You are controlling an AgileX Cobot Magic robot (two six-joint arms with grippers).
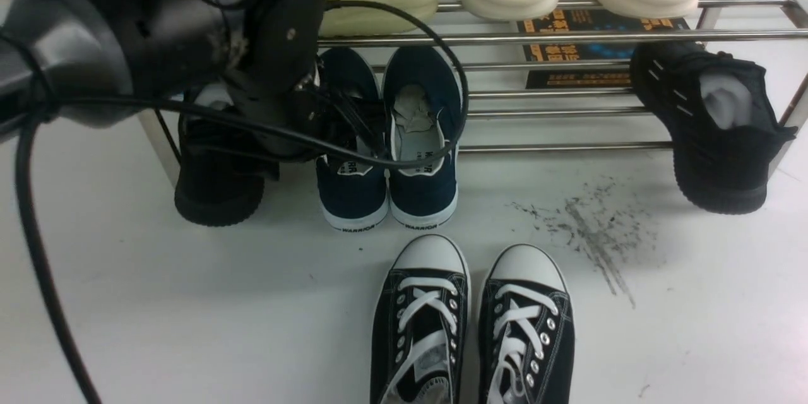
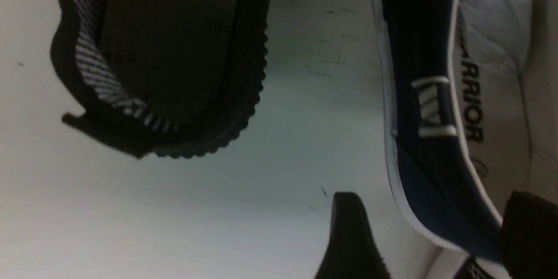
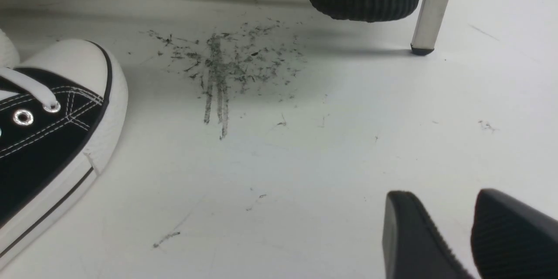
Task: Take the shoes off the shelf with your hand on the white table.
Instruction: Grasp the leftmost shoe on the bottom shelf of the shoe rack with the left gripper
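The hand (image 1: 346,129) stands with its jaws wide and grips nothing. Both of its fingers (image 2: 348,235) are still above the nearer of the shoes (image 1: 420,196), not yet around its side wall, and neither seems to press. The second shoe lies just beyond the first, touching it. A black knit sneaker (image 1: 218,189) is near on the hand's other side. The heels sit on the white table (image 1: 189,303), yet the toes seem to lean among the lower bars of the shelf (image 1: 555,38). I judge the task nearly done; perhaps drawing the pair clear is left.
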